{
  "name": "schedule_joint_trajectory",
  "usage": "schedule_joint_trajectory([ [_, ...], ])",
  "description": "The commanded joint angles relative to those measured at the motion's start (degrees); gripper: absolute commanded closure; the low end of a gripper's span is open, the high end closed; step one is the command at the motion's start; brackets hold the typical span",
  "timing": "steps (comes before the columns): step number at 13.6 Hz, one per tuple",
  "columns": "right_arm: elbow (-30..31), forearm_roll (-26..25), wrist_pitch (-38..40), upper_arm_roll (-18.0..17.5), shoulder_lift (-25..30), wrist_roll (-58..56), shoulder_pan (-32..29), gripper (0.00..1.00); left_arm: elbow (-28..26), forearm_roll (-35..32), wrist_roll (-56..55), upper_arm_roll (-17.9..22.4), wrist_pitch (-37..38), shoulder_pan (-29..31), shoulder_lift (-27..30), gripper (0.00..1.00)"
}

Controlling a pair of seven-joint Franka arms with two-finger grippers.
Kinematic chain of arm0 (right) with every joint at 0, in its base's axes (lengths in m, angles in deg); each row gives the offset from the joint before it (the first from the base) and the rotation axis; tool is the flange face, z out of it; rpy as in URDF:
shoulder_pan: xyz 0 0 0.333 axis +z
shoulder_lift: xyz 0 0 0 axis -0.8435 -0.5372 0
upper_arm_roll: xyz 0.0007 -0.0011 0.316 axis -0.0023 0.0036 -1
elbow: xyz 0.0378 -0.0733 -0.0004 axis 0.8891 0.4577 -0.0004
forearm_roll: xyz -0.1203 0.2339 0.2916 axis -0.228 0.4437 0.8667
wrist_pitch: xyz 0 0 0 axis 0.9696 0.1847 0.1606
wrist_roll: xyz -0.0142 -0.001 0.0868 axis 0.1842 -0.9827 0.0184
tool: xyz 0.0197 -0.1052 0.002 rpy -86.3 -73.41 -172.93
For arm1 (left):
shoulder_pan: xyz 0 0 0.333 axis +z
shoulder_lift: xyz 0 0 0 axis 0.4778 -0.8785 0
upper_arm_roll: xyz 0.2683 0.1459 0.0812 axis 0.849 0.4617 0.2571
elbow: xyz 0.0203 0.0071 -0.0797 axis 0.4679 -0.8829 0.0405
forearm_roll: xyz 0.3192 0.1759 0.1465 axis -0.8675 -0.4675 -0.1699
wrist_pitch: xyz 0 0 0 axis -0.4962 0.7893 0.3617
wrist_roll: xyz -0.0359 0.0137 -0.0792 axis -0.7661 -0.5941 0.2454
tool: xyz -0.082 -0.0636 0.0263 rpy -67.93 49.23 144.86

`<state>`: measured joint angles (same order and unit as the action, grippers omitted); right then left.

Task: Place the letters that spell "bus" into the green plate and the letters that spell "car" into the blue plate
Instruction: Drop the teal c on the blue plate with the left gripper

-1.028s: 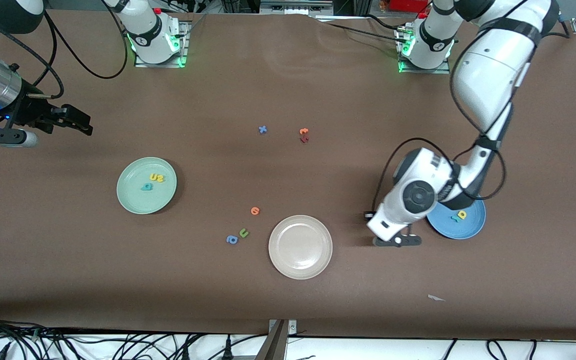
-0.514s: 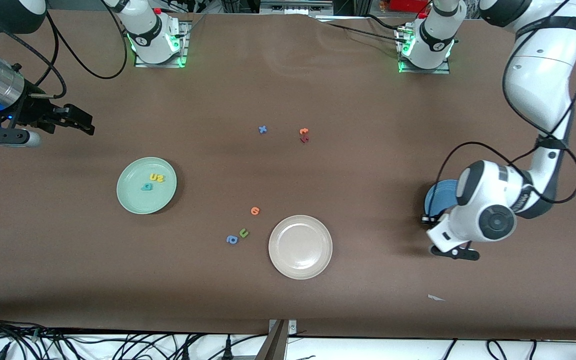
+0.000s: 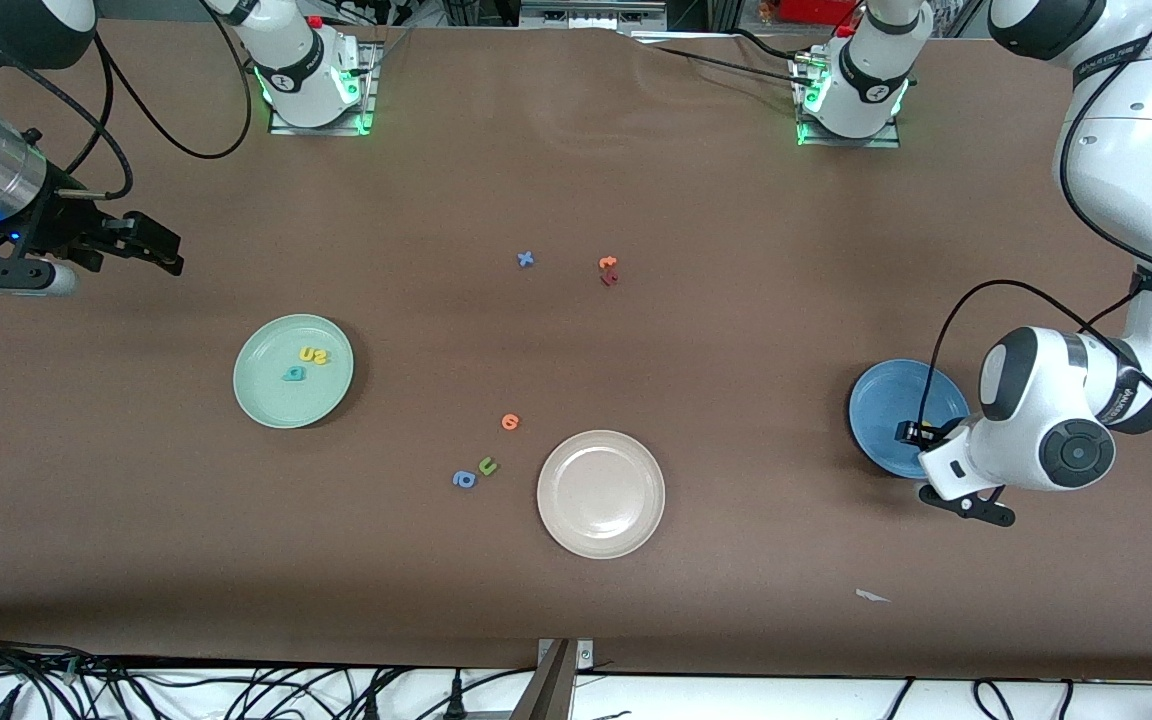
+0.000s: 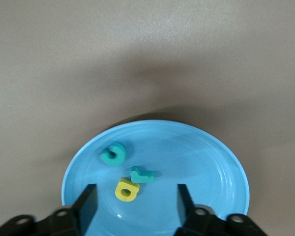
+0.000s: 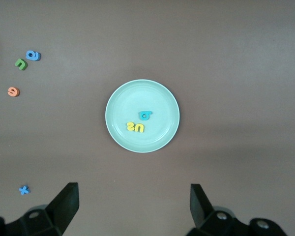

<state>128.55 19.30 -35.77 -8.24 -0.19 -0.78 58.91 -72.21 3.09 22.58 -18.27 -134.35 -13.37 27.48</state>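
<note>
The blue plate (image 3: 891, 400) (image 4: 201, 157) lies toward the left arm's end of the table. A teal "c" (image 4: 113, 154), a teal "r" (image 4: 141, 175) and a yellow "a" (image 4: 126, 190) lie on it. My left gripper (image 3: 928, 442) (image 4: 136, 204) hangs just over the plate, open, its fingers either side of the "a" and "r", holding nothing. The green plate (image 3: 271, 405) (image 5: 160, 98) holds a teal "b" (image 3: 293, 374) (image 5: 146, 115), a yellow "u" (image 3: 308, 354) (image 5: 139, 128) and a yellow "s" (image 3: 321, 358) (image 5: 130, 127). My right gripper (image 3: 168, 250) (image 5: 132, 201) waits open over bare table at the right arm's end.
A cream-white plate (image 3: 601, 493) lies nearer the front camera, mid-table. Beside it lie an orange letter (image 3: 510, 421), an olive-green "u" (image 3: 487, 465) and a blue "a" (image 3: 463, 479). Farther back are a blue "x" (image 3: 525, 259) and orange and red letters (image 3: 608, 270).
The left arm has swung from between the cream-white and blue plates toward its own end of the table, ending over the blue plate. The right arm has barely moved.
</note>
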Motion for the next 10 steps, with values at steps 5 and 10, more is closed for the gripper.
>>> schedule_joint_trajectory([
  [5,0.4,-1.8,-1.3,-0.9,0.4,-0.3,0.4,0.00,-1.1,0.8,-1.6,-0.6,3.6,1.8,7.7,0.00],
  [10,0.4,-2.7,-1.7,-0.9,0.4,-0.3,1.1,0.00,-14.8,17.8,3.5,16.0,3.5,-9.1,24.6,0.00],
])
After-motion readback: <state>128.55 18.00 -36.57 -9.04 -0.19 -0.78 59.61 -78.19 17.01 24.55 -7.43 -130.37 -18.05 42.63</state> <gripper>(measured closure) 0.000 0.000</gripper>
